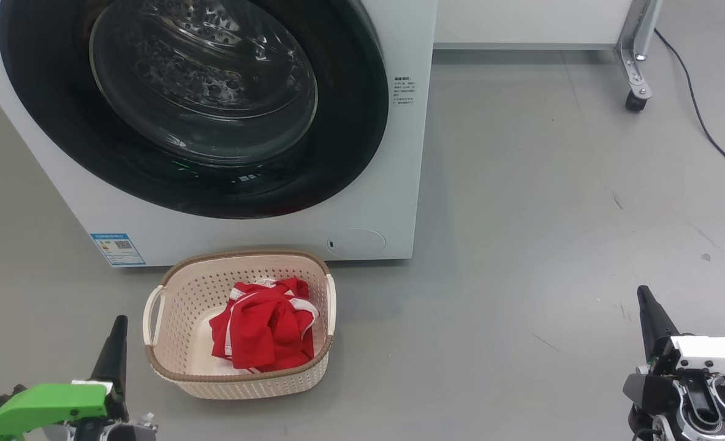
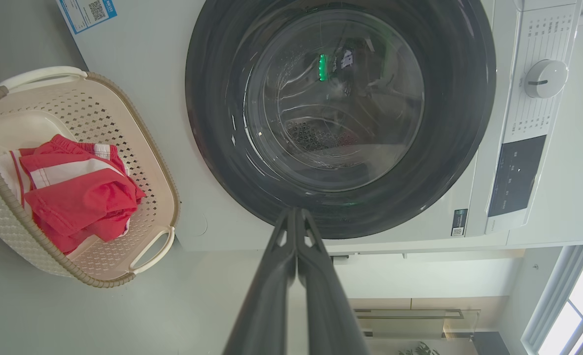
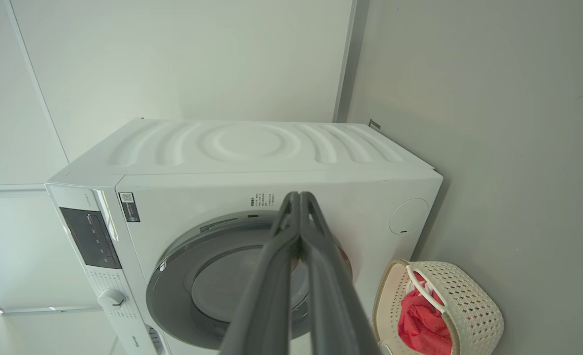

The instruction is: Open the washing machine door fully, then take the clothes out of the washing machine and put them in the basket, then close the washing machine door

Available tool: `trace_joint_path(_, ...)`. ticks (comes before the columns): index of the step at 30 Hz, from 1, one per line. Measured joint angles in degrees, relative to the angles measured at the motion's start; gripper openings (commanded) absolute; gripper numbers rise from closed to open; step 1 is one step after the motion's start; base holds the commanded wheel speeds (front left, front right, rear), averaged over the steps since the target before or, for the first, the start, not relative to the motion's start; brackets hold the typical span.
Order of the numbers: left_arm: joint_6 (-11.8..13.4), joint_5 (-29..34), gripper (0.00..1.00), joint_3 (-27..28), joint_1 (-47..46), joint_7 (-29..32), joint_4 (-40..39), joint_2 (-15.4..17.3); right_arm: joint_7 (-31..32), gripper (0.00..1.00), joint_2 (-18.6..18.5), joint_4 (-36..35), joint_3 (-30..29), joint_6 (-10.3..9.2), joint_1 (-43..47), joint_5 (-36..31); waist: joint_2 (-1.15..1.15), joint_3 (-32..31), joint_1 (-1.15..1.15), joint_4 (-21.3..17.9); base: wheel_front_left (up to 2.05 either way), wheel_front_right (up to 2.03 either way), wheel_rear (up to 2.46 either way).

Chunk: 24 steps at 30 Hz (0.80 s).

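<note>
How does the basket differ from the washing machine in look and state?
The washing machine is a big white box; the basket is small, cream and perforated. The washing machine has its door shut; the basket is open on top and holds red clothes. Both stand on the floor.

Bright, even light — soft shadows, glare on the washing machine door (image 1: 197, 101), wrist views bowed at edges.

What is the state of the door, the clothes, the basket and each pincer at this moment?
washing machine door: shut, flat against the machine front.
red clothes: heaped inside the basket.
basket: upright on the floor, in front of the washing machine.
left pincer: shut, holding nothing.
right pincer: shut, holding nothing.
</note>
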Motion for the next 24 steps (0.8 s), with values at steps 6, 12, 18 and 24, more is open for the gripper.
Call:
trace_joint_path(6, 0.00, 0.00, 0.00, 0.04, -0.02, 0.00, -0.01, 0.00, 0.00, 0.00, 0.01, 0.01, -0.02, 0.00, -0.01, 0.01, 0.00, 0.00, 0.00, 0.00, 0.00, 0.00, 0.00)
trace_joint_path(12, 0.00, 0.00, 0.00, 0.08, -0.03, 0.00, -0.01, 0.00, 0.00, 0.00, 0.01, 0.01, -0.05, 0.00, -0.02, 0.00, 0.00, 0.00, 0.00, 0.00, 0.00, 0.00, 0.00)
trace_joint_path(18, 0.00, 0.00, 0.00, 0.11, -0.04, 0.00, -0.02, 0.00, 0.00, 0.00, 0.03, 0.01, -0.10, 0.00, -0.09, 0.00, 0.00, 0.00, 0.00, 0.00, 0.00, 0.00, 0.00)
trace_joint_path(24, 0.00, 0.00, 0.00, 0.13, -0.05, 0.01, -0.03, 0.00, 0.00, 0.00, 0.03, 0.00, -0.12, 0.00, -0.12, 0.00, 0.00, 0.01, 0.00, 0.00, 0.00, 0.00, 0.00)
